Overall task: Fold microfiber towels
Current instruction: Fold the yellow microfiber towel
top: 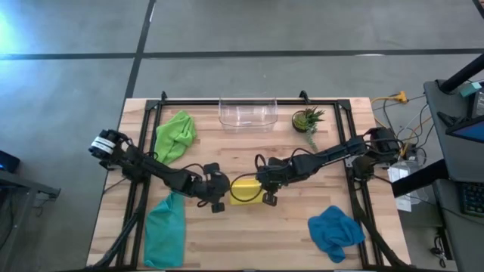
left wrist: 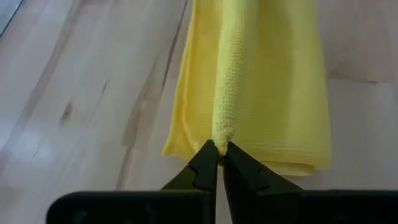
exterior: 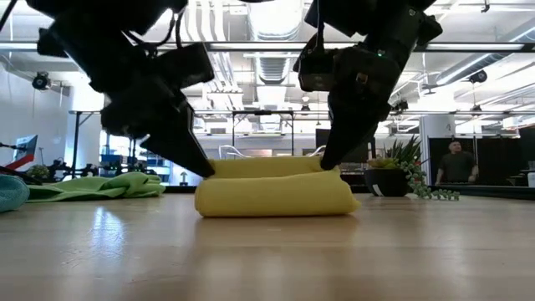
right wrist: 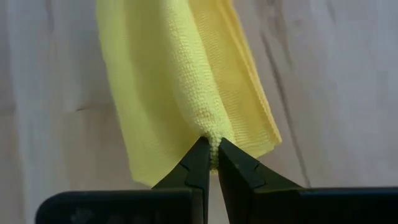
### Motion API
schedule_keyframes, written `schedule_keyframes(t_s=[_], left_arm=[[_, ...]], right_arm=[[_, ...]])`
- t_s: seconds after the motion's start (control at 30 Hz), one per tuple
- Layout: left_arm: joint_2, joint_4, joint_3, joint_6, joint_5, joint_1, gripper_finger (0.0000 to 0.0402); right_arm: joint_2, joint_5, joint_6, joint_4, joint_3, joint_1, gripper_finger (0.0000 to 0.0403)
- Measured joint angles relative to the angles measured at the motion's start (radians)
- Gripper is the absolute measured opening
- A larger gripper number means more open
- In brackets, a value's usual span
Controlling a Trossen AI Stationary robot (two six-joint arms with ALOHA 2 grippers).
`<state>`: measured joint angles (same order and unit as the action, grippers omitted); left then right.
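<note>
Yellow towel folded flat, layered; left gripper and right gripper jaws pinching opposite ends.

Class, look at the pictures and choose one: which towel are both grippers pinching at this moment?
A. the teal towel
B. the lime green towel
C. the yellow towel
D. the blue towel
C: the left gripper and the right gripper are each shut on an end of the folded yellow towel at the middle of the table, while the other towels lie untouched.
</note>
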<state>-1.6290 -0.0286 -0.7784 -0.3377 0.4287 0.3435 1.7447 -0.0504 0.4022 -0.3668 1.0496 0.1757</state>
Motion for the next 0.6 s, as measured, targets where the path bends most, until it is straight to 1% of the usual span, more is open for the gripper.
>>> schedule_keyframes(t_s=[0.1, 0.27, 0.37, 0.5, 0.6], left_arm=[[-0.039, 0.006, 0.0, -0.007, 0.0, -0.003, 0.0001], [-0.091, 0.014, -0.005, -0.093, 0.004, -0.008, 0.0001], [-0.097, 0.014, -0.006, -0.127, 0.007, -0.009, 0.0001], [-0.089, 0.006, -0.008, -0.127, 0.024, -0.009, 0.0001], [-0.076, 0.001, -0.008, -0.127, 0.04, -0.01, 0.0001]], right_arm=[[0.008, -0.006, 0.0, 0.006, 0.0, -0.005, 0.0022], [0.046, -0.006, 0.017, 0.007, 0.003, -0.007, 0.0022], [0.063, -0.032, 0.045, 0.006, 0.003, -0.006, 0.0022], [0.066, -0.08, 0.051, -0.001, 0.004, -0.01, 0.0026], [0.065, -0.083, 0.051, -0.009, 0.008, -0.023, 0.0035]])
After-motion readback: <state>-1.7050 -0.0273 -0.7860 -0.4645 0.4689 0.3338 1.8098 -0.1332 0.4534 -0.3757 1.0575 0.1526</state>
